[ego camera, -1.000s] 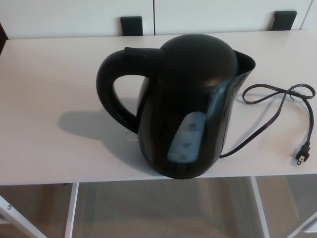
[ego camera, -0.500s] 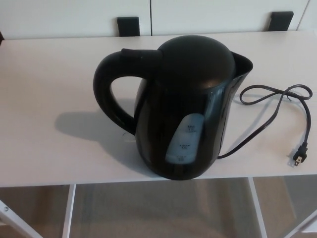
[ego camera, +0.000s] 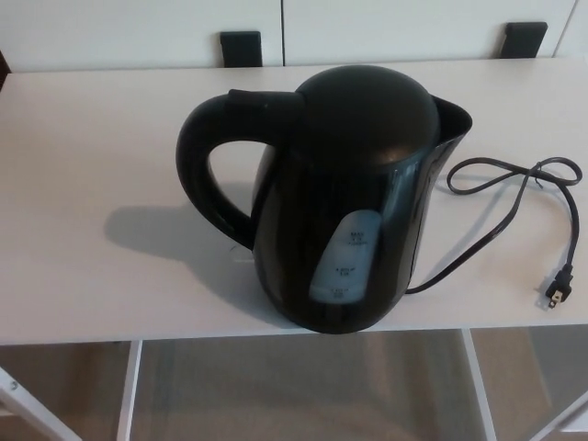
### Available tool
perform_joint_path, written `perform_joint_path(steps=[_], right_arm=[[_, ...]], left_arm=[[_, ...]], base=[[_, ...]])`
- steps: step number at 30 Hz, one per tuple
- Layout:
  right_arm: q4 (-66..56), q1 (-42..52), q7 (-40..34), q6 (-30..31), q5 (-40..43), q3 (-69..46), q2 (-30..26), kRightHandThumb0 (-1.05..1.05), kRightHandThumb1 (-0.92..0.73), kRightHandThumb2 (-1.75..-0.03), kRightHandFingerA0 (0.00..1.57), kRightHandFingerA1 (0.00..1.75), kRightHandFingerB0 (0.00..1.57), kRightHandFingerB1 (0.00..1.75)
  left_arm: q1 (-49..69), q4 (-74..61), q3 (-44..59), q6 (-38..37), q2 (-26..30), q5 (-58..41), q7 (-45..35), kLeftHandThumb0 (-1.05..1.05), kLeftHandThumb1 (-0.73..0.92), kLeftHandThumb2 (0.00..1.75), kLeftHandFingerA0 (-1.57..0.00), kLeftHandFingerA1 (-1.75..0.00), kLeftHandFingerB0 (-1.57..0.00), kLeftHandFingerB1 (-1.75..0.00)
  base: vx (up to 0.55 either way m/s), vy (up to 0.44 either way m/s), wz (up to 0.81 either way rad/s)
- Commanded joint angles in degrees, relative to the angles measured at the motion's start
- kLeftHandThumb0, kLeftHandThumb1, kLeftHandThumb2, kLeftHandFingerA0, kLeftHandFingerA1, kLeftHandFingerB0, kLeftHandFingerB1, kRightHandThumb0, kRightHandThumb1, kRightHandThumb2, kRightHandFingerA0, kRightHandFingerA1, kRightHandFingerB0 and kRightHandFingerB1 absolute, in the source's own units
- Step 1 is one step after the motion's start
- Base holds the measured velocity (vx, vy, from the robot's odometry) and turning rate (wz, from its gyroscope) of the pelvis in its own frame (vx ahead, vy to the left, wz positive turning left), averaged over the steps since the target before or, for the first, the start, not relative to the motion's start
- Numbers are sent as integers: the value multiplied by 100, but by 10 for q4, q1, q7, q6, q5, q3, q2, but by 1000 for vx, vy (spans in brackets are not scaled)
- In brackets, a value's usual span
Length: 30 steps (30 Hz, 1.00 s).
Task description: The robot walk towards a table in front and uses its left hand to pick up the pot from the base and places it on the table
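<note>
A black electric kettle (ego camera: 344, 197), the pot, stands upright near the front edge of a white table (ego camera: 92, 184). Its curved handle (ego camera: 207, 170) points to the picture's left and its spout (ego camera: 455, 115) to the right. A pale water-level window (ego camera: 344, 257) faces me. The base under the kettle is hidden by its body. A black power cord (ego camera: 510, 197) runs out from beneath it to the right and ends in a plug (ego camera: 558, 289). Neither of my hands shows in the head view.
Two dark brackets (ego camera: 241, 48) (ego camera: 524, 39) sit against the white wall behind the table. Below the front edge I see the table's white legs (ego camera: 129, 390) and a beige floor (ego camera: 303, 386).
The whole picture has shifted by a few pixels, so the camera moved slightly. The kettle and cord lie as before.
</note>
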Motion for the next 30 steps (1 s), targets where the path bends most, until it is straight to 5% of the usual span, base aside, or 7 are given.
perform_joint_path(steps=[1, 8, 14, 16, 19, 23, 30], right_arm=[[10, -12, 0, 3, 11, -10, -15, -105, -82, -70, 0, 128, 0, 75], [-10, -6, -5, 14, 10, -10, -18, -105, -74, -75, 0, 94, 0, 56], [16, -20, 4, 4, 25, -21, -13, -105, -72, -71, 0, 70, 0, 32], [16, -20, 13, 5, 34, -26, -10, -105, -71, -71, 0, 57, 0, 28], [18, -21, 14, 8, 30, -24, -13, -105, -71, -69, 0, 33, 0, 23], [14, -24, 22, 21, 36, -28, -13, -105, -70, -68, 0, 26, 0, 16], [-2, -25, 10, 23, 28, -26, -12, -105, -70, -70, 0, 34, 0, 30]], left_arm=[[60, -441, 143, 65, 169, -528, -260, -58, 30, 64, -41, -55, -35, -47], [4, -515, 259, 74, 191, -750, -143, -61, 27, 62, -38, -52, -39, -42], [-34, -568, 298, -18, 181, -745, 22, -83, 36, 53, -43, -45, -39, -38], [-48, -574, 315, -28, 188, -714, 76, -81, 30, 70, -41, -51, -33, -42], [-131, -502, 350, 15, 204, -623, 105, -59, 36, 52, -32, -66, -23, -45], [-226, -444, 327, 95, 216, -520, 165, -55, 31, 68, -21, -71, -12, -56], [-398, -333, 222, 207, 186, -308, 176, -59, 26, 50, -18, -68, -9, -53]], base=[[0, 0, 0], [0, 0, 0], [0, 0, 0], [0, 0, 0], [0, 0, 0], [0, 0, 0], [0, 0, 0]])
